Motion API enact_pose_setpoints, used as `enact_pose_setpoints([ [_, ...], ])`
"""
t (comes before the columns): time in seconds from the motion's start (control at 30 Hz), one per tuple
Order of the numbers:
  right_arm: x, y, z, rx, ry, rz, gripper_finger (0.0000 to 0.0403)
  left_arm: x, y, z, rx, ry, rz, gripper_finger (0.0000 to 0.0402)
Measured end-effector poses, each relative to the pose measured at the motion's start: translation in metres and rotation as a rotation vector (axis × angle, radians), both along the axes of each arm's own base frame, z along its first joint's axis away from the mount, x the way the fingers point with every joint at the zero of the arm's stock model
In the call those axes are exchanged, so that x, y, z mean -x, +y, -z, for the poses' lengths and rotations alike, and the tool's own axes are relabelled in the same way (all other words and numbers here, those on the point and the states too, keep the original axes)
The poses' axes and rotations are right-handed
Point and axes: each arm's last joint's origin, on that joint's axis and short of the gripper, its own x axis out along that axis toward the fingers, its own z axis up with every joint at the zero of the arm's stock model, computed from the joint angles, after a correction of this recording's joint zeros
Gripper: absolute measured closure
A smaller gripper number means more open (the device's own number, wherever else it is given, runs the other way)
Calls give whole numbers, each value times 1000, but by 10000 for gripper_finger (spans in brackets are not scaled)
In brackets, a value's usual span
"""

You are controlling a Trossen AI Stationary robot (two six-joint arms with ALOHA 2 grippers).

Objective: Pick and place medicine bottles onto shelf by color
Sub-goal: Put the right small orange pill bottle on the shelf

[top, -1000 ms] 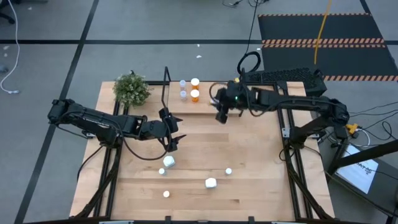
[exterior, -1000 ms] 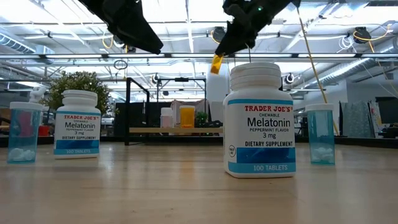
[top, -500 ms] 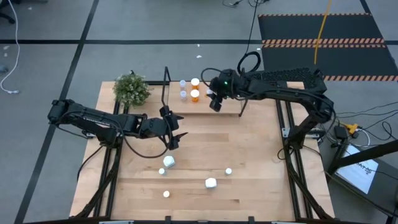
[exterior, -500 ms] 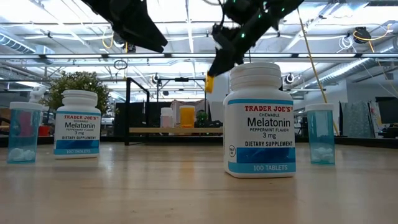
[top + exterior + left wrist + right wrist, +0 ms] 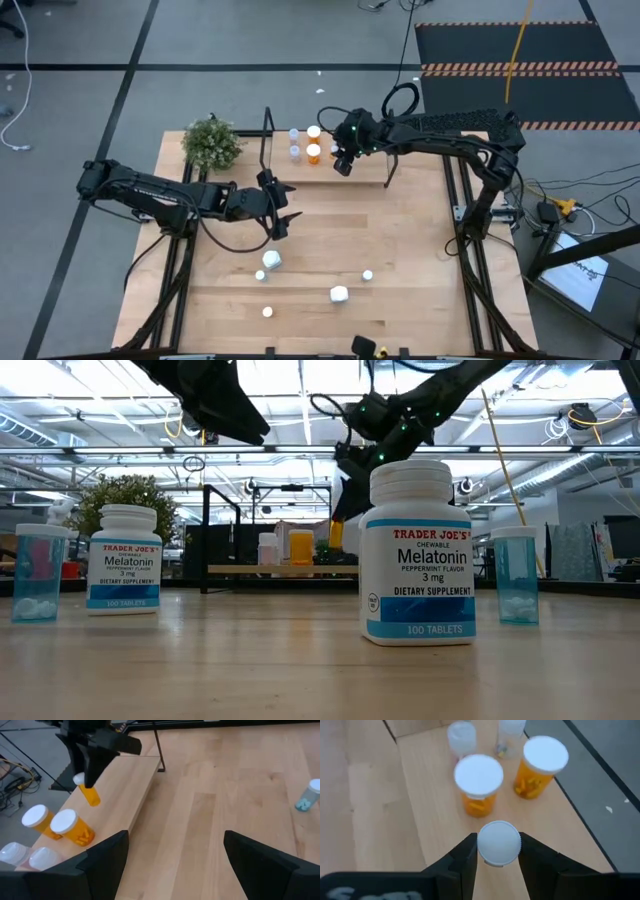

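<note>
- right gripper (image 5: pixel 343 163) over the shelf (image 5: pixel 365 172), fingers clamped on a small orange bottle (image 5: pixel 90 794) by its white cap; bottle hangs just above the shelf board, not touching as far as the left wrist view shows
- right wrist view: held cap (image 5: pixel 498 843) pinched between the two dark fingers (image 5: pixel 462 857), shelf board below
- two orange bottles (image 5: pixel 479 783) with white caps standing on the shelf just beyond the held one, near each other, upright
- two clear bottles (image 5: pixel 294 142) on the shelf past the orange pair, toward the shelf's black end frame (image 5: pixel 268 135)
- left gripper (image 5: pixel 281 220) off the shelf, over bare table in front of the shelf's plant-side end, fingers spread wide, holding nothing
- table (image 5: pixel 420 260): light wood planks; shelf sits along its far edge
- loose bottles well in front of the shelf: white bottle (image 5: pixel 272 260), small one (image 5: pixel 260 275) just beside it, another white bottle (image 5: pixel 339 294), pale blue bottle (image 5: pixel 367 275), small one (image 5: pixel 267 312) nearest the front edge
- low view: two white Melatonin bottles (image 5: pixel 420 555) and two pale blue bottles (image 5: pixel 515 575) upright on the table, shelf behind them
- green plant (image 5: pixel 212 143) at the table corner beside the shelf
- room: grey floor with black tape lines (image 5: pixel 130 70), black mat with striped edge (image 5: pixel 520 45), yellow cable (image 5: pixel 518 40); ceiling lights and pipes in the low view
</note>
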Motion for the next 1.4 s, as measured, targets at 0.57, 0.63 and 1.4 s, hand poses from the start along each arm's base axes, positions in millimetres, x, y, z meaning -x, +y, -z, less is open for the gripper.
enact_pose_setpoints([
  [0.57,1,-12,9,-6,-3,35,279,0,0,0,5,-5,-4,73],
  [0.63,0,-12,11,-10,1,34,279,0,0,0,5,-6,-4,73],
  [1.4,0,-25,14,8,-47,74,279,-1,0,-1,0,-15,-1,73],
])
